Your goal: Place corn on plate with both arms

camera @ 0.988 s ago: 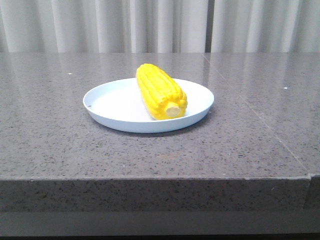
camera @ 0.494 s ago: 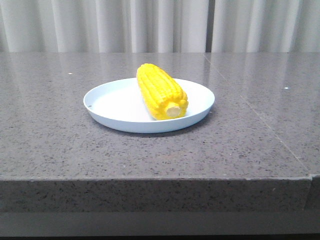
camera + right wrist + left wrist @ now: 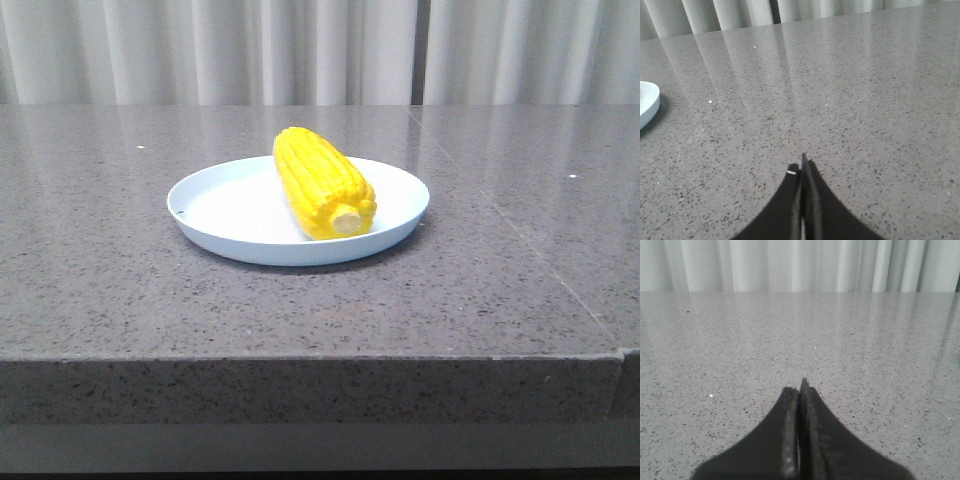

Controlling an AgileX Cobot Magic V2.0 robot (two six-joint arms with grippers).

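The bright yellow corn (image 3: 322, 183) lies on the pale light-blue plate (image 3: 225, 205) in the middle of the table, its cream stub end toward the camera. No gripper shows in the front view. In the left wrist view my left gripper (image 3: 800, 390) is shut and empty over bare stone; the corn and the plate are out of that view. In the right wrist view my right gripper (image 3: 802, 167) is shut and empty, and only the plate's rim (image 3: 649, 105) shows at the picture's edge, well apart from it.
The grey speckled stone table (image 3: 480, 280) has a front edge near the camera and a seam running along its right side. Pale curtains (image 3: 300, 50) hang behind the table.
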